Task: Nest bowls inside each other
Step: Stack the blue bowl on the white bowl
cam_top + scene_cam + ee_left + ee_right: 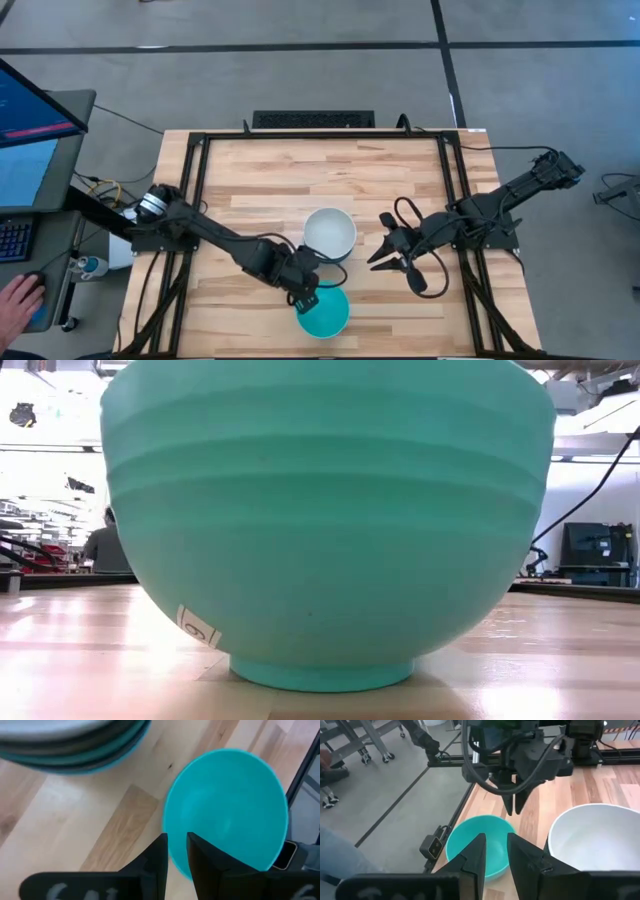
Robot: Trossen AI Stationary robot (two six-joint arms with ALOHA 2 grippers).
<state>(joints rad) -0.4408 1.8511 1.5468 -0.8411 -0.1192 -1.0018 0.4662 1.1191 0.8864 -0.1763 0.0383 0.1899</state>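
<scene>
A teal-green bowl (325,312) stands upright on its foot near the table's near edge and fills the low view (330,530). A stack of nested bowls with the white bowl (330,232) on top stands just beyond it; dark and blue rims (75,755) show under the white one. My left gripper (306,296) points down at the teal bowl's left rim, fingers close together. My right gripper (378,260) hovers right of the stack, shut and empty; its wrist view shows the teal bowl (480,845) and the white bowl (595,840). My left gripper is above the teal bowl's rim (170,851) on its left side, its two fingers not yet around it. It comes from above, pointing down. The bowl stands level on the table on its foot (320,672).
A small camera block (432,847) sits at the near table edge beside the teal bowl. Black frame rails (192,200) run along the table's sides. Bare wood lies at the far half of the table (320,170). A person's hand (18,298) rests at a desk off the left.
</scene>
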